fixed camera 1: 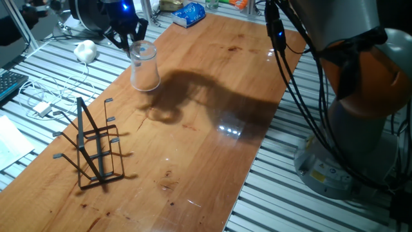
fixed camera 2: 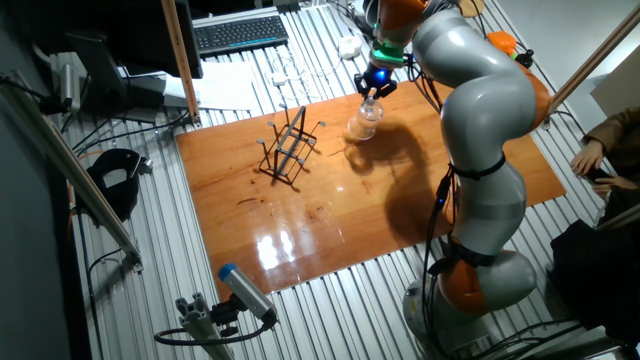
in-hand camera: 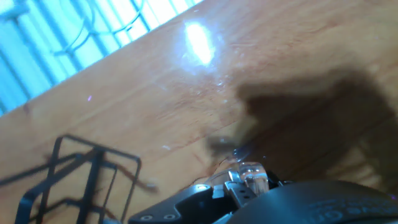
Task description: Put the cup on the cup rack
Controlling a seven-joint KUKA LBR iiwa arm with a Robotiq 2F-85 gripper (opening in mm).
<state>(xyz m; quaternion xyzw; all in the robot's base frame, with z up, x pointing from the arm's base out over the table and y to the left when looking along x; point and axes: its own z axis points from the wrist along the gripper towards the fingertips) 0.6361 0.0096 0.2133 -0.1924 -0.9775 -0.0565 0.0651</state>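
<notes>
Near table's far edge: hand [fixed camera 1: 132,40] grips cup [fixed camera 1: 144,67] handle; no legible writing.

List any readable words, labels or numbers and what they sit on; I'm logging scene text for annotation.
No text can be read in any view.
Blue packet beyond the table's far end: printing too blurred.
Label on the arm's base: too small.
Keyboard: keys illegible.

The cup [fixed camera 1: 145,66], a clear, slightly tapered mug with a handle, appears upside down, wider end low over the wooden tabletop [fixed camera 1: 212,122]. The cup rack [fixed camera 1: 93,149], black thin wire with slanted bars and short pegs, stands upright well apart from it.
</notes>
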